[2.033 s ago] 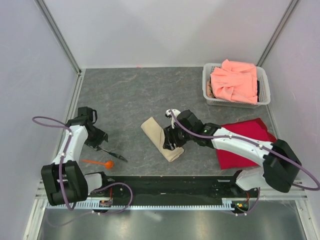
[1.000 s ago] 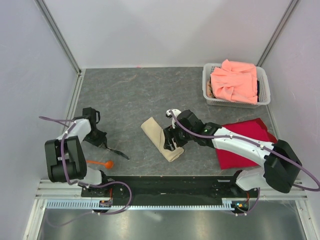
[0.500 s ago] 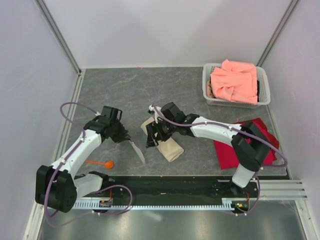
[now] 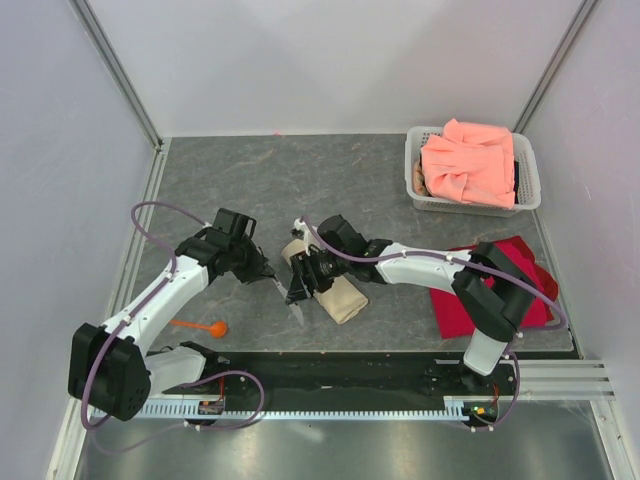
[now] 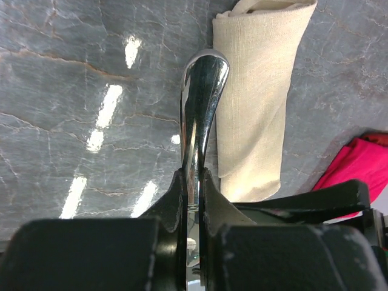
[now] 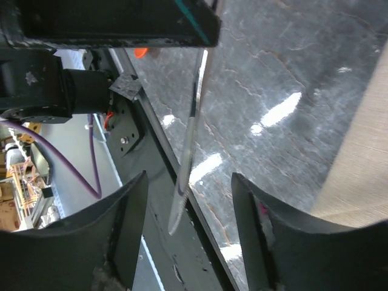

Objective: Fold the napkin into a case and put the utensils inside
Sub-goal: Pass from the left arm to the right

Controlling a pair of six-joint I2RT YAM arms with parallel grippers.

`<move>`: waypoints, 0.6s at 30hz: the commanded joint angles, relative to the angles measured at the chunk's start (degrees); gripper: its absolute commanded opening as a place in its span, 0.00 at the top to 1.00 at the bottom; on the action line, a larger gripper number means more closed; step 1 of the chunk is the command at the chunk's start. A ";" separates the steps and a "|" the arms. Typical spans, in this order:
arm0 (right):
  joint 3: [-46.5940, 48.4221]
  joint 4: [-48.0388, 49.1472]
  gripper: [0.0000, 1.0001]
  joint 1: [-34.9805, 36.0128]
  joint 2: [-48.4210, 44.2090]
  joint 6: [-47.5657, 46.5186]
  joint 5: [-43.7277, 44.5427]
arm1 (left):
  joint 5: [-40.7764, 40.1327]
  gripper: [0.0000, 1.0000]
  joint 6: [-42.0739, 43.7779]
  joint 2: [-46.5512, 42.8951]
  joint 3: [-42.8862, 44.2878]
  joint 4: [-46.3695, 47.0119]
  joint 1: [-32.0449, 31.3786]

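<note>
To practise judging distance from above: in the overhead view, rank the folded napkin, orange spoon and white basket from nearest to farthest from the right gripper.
From the right gripper:
1. Folded napkin, right beside it, mid-table.
2. Orange spoon, front left.
3. White basket, far right corner.

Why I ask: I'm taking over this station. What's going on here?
The left gripper is shut on a slim metal utensil, held beside the folded napkin case. The right gripper sits open at the case's left edge. The orange spoon lies on the table, not yet tucked in.
</note>
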 commanded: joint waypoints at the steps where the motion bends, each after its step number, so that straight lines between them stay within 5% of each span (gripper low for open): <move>1: -1.57 6.82 0.40 0.74 -0.93 3.54 -1.11 | 0.92 0.98 -4.70 -0.14 2.96 0.32 -0.50; 4: -2.19 10.07 0.45 0.66 -0.76 6.08 -2.86 | 0.65 0.98 -5.85 -1.19 2.87 0.05 -0.58; 7: -3.24 15.07 0.61 0.74 0.21 10.30 -4.62 | 1.00 0.98 -6.03 -1.72 3.66 -0.13 -0.50; 11: -4.30 19.05 1.00 0.74 1.00 12.52 -7.53 | 2.93 0.98 -5.25 -1.64 5.41 0.22 -0.41; 14: -4.39 16.43 1.00 0.13 -0.14 9.90 -7.87 | 9.16 0.69 1.95 -2.68 6.47 3.90 0.99; 15: -4.74 15.46 1.00 -0.65 -1.19 9.01 -8.05 | 10.22 0.53 3.36 -3.82 6.13 5.05 2.04; 18: -6.58 13.26 1.00 -3.11 -3.39 6.89 -11.12 | 17.24 0.30 9.07 -7.43 5.51 8.31 6.17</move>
